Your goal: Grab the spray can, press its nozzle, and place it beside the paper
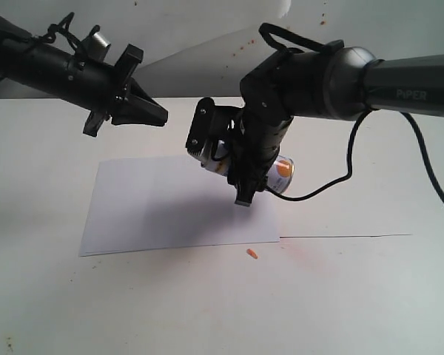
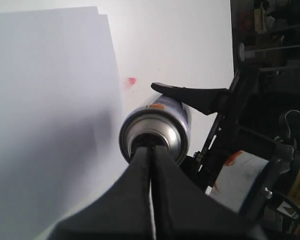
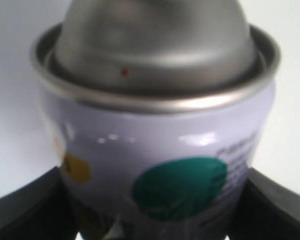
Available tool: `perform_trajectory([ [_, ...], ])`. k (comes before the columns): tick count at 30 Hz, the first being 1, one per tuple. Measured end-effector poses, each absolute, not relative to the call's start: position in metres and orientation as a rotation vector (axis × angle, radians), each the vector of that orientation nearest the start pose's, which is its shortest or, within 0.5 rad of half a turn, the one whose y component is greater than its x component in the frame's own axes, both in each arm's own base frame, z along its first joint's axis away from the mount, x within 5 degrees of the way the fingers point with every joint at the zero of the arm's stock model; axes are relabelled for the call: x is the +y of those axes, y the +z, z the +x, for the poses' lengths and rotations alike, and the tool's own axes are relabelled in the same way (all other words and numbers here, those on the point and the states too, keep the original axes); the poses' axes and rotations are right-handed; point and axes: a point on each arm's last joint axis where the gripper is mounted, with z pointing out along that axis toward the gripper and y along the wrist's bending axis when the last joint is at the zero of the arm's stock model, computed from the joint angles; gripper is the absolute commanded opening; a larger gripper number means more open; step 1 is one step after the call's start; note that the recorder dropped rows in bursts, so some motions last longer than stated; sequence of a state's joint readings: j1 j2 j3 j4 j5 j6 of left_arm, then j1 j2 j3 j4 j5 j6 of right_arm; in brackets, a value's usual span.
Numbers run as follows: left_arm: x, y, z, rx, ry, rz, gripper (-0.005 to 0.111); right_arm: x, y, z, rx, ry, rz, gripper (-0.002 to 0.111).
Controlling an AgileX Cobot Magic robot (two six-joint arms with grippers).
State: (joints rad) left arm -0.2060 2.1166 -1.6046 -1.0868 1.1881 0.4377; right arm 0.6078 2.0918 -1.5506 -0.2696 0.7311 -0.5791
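pick-up: done. The right hand (image 1: 228, 164) was clamped on the spray can (image 3: 155, 145), jaws on both sides of the white body, can off the bench (image 1: 340, 296)
can position: middle of the exterior frame, tipped near-horizontal, silver shoulder toward frame left, hanging by the right edge of the paper (image 1: 170, 207)
left hand (image 1: 157, 113): clenched on nothing, upper left of the exterior frame, tips aimed at the can top, gap between them in that view
nozzle press: judged not done. Nozzle hidden behind the left tips in the left wrist view, contact unclear
set-down: left to do. Can goes beside the paper
containers: only the can, contents not visible
bench marks: red smear (image 2: 130, 82) beside the paper edge, orange speck (image 1: 251, 254) below its lower right corner. Source unknown
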Motion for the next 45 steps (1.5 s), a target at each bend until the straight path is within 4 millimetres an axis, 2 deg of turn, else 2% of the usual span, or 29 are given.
perform_trajectory([
  [9,-0.163,0.204,0.406,2.728,-1.471,0.255,0.0,0.241,0.164,0.377,2.136,-0.317,-1.745,0.0],
  [14,-0.163,0.202,0.406,2.734,-1.467,0.256,0.0,0.241,0.163,0.378,2.123,-0.321,-1.74,0.0],
  [23,-0.166,0.169,0.411,2.798,-1.503,0.199,0.0,0.242,0.163,0.378,2.12,-0.32,-1.738,0.0],
  [33,-0.185,0.174,0.406,2.782,-1.525,0.271,0.0,0.242,0.163,0.378,2.117,-0.322,-1.739,0.0],
  [41,-0.188,0.174,0.405,2.785,-1.523,0.288,0.0,0.242,0.163,0.378,2.117,-0.322,-1.739,0.0],
  [45,-0.196,0.172,0.401,2.796,-1.524,0.318,0.0,0.241,0.163,0.378,2.119,-0.328,-1.744,0.0],
])
